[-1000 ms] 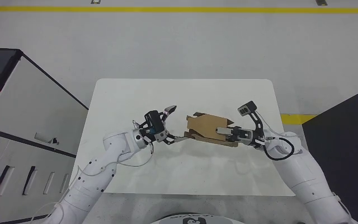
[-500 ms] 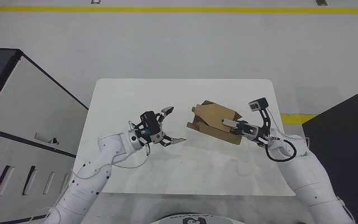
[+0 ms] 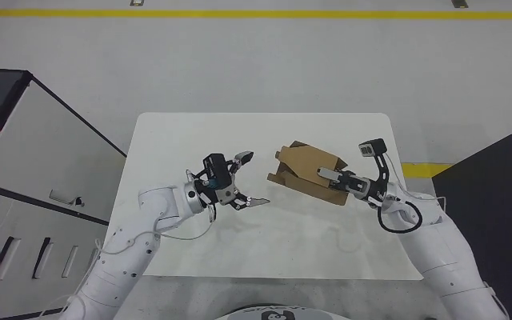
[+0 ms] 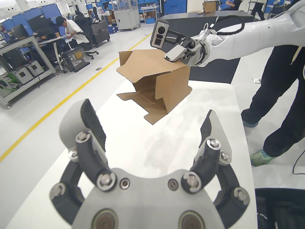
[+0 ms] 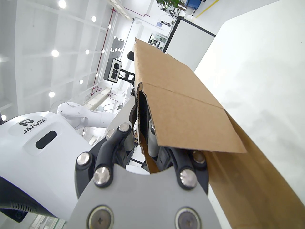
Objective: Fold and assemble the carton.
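**Item 1. Brown corrugated cardboard carton** (image 3: 308, 172)
- Partly erected: walls opened into a tube, end flaps loose and spread.
- Hangs right of the desk's centre, about midway between the near and far edges.
- The open end faces the desk's left edge, as the left wrist view (image 4: 157, 82) shows, with notched flaps hanging from it.
- The lowest flap is clear of the desk surface.
- In the right wrist view (image 5: 185, 110) one flat panel runs away from the camera, with a crease across it.

**Item 2. Right claw** (image 3: 324, 174)
- Closed tight on the carton's upper wall at the end nearer the desk's right edge.
- One finger lies inside the wall and one outside (image 5: 143, 122).
- From the left wrist view it grips the top corner of the carton (image 4: 175, 54).

**Item 3. Left claw** (image 3: 253, 178)
- Spread wide and holding nothing.
- Hangs over the desk's middle, just left of the carton and apart from it.
- Its ribbed black pads (image 4: 94, 122) point at the carton's open end (image 4: 148, 110).

**Item 4. White rectangular desk with rounded corners** (image 3: 320, 248)
- Lies beneath the held-up carton.
- Bare surface shows in both wrist views (image 4: 214, 101) (image 5: 262, 48).
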